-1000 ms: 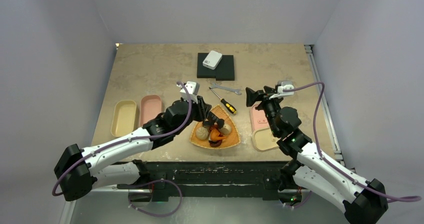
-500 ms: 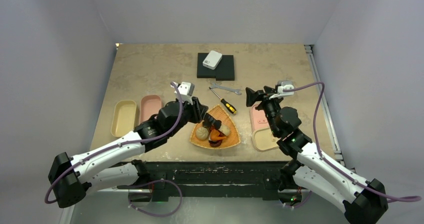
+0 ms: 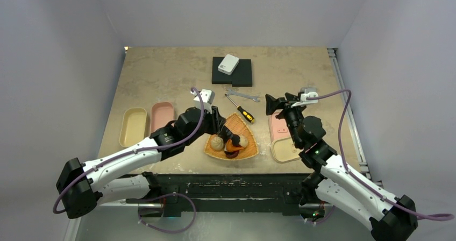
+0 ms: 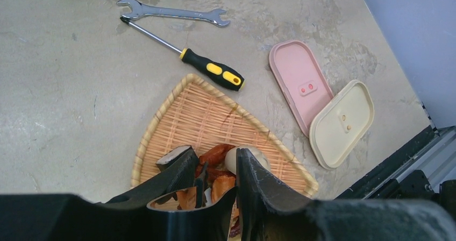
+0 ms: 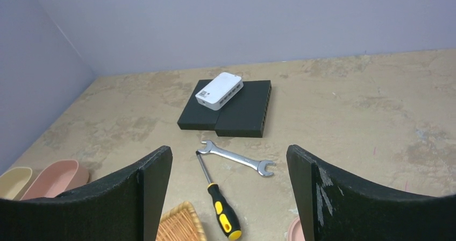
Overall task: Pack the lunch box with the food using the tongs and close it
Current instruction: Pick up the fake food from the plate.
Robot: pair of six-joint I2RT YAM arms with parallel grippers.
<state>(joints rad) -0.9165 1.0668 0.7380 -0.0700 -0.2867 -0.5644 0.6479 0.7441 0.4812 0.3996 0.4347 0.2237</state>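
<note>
My left claw (image 4: 214, 155) is pinched narrow on the tongs (image 4: 200, 177) over the food (image 4: 214, 172) in the basket (image 4: 204, 112), right claw (image 5: 227, 149) gaping wide at its 2 o'clock.

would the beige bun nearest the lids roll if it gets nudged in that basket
The bun looks round and smooth, so it would probably roll rather than slide. Other food lying beside it may stop it one way, but the basket has only a low rim. It is small, so likely light.
</note>
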